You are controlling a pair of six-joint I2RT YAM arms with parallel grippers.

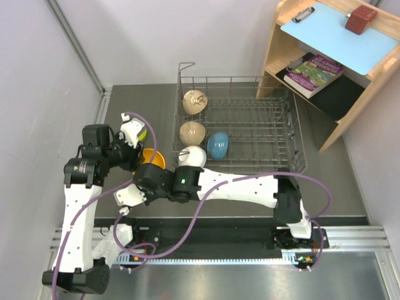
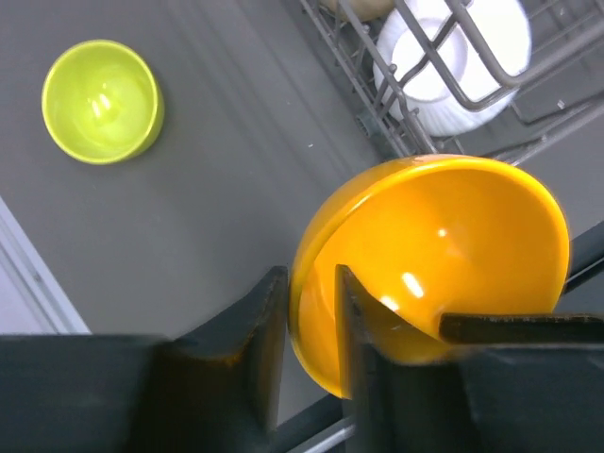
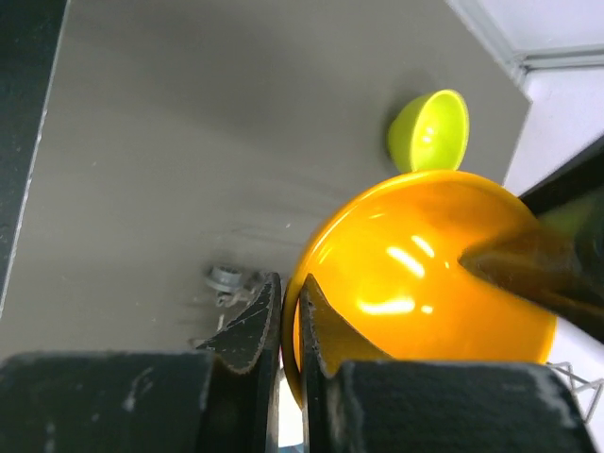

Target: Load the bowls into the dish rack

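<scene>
My right tool (image 3: 289, 297) pinched the orange bowl (image 2: 444, 255) by its rim, with my left tool open around the rim, beside the dish rack (image 1: 294, 147). If my right tool let go of the bowl, it could slip and fall. The rack held two tan bowls (image 1: 194, 101) (image 1: 192, 132), a white bowl (image 1: 192, 156) and a blue bowl (image 1: 217, 145). The yellow-green bowl (image 2: 102, 101) sat on the table (image 2: 236, 170).
</scene>
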